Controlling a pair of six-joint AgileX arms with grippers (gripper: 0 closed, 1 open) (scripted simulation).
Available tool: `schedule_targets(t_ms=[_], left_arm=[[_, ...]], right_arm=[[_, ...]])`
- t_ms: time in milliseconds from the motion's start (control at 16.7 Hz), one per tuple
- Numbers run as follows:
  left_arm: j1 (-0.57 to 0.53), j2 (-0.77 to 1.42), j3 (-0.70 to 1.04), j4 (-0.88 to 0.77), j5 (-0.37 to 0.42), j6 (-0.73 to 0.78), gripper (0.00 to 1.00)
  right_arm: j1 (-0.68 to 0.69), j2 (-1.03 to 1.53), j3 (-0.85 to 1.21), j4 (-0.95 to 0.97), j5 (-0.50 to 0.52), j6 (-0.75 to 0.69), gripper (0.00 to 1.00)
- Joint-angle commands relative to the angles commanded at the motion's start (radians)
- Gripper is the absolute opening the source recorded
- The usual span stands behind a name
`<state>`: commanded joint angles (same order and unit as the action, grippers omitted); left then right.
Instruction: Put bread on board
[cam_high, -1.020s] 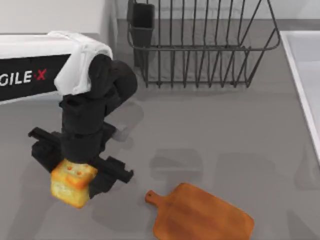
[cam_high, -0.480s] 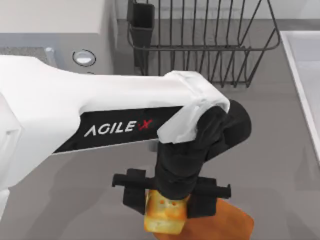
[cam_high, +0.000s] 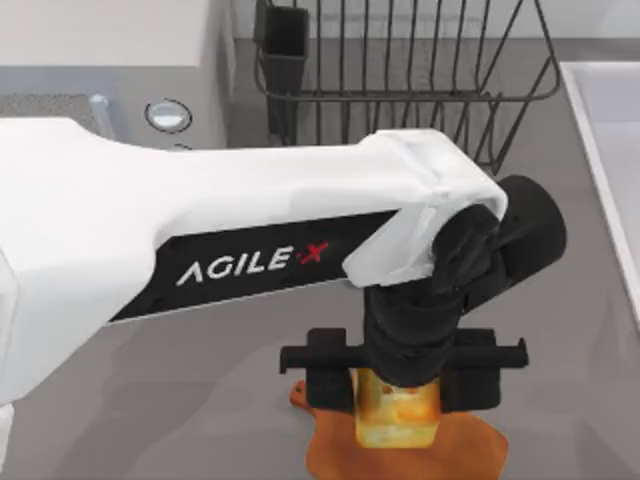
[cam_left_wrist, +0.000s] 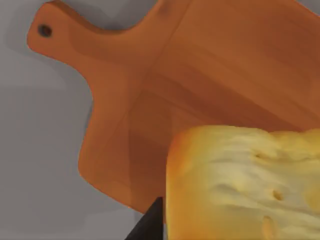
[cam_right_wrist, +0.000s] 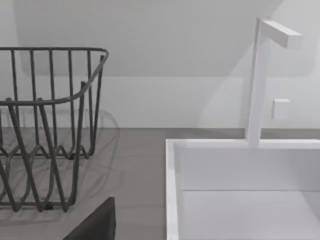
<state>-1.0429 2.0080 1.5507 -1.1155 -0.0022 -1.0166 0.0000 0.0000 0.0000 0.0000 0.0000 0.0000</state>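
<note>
One arm did the work. From the top view, the left gripper hung over the board, its fingers clamped on the bread, which sat above the board's main body. The carry looked nearly finished; lowering and release seemed the step ahead.

In the left wrist view, the bread overlapped the board, though whether it touched was hard to tell. A short descent before opening would be prudent.

The right wrist view faced a wire rack and a sink on the counter.
</note>
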Motion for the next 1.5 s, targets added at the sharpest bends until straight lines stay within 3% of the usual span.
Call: schedule_targets(t_ms=[1020, 1500], left_arm=[[0.001, 0.049, -0.113, 0.162, 0.0, 0.002, 0.0], [0.001, 0.049, -0.113, 0.162, 0.0, 0.002, 0.6]], right_arm=[[0.0, 0.0, 0.0, 0.0, 0.0, 0.0, 1.0], [0.0, 0.0, 0.0, 0.0, 0.0, 0.0, 1.0]])
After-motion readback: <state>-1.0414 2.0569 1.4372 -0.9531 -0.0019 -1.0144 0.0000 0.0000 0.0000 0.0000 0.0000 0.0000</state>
